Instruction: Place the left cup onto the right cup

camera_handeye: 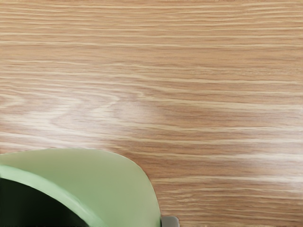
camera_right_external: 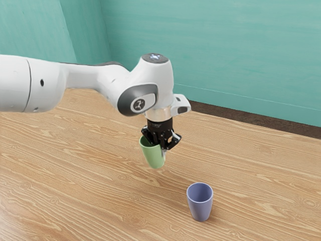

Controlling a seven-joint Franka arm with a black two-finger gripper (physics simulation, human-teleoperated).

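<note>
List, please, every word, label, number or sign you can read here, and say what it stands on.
No legible words or numbers anywhere.
On the arm's dark round joint cap: a white emblem, too small to read.
On the arm's top cap: a bluish mark, too blurred to read.
The green cup, blue cup and wooden table bear no marking.

Black pincer [camera_right_external: 163, 146] clamped on rim of tilted green cup [camera_right_external: 152, 153], raised above wooden worktop [camera_right_external: 70, 170], blue cup [camera_right_external: 200, 201] upright nearby, toward exterior view's right
</note>
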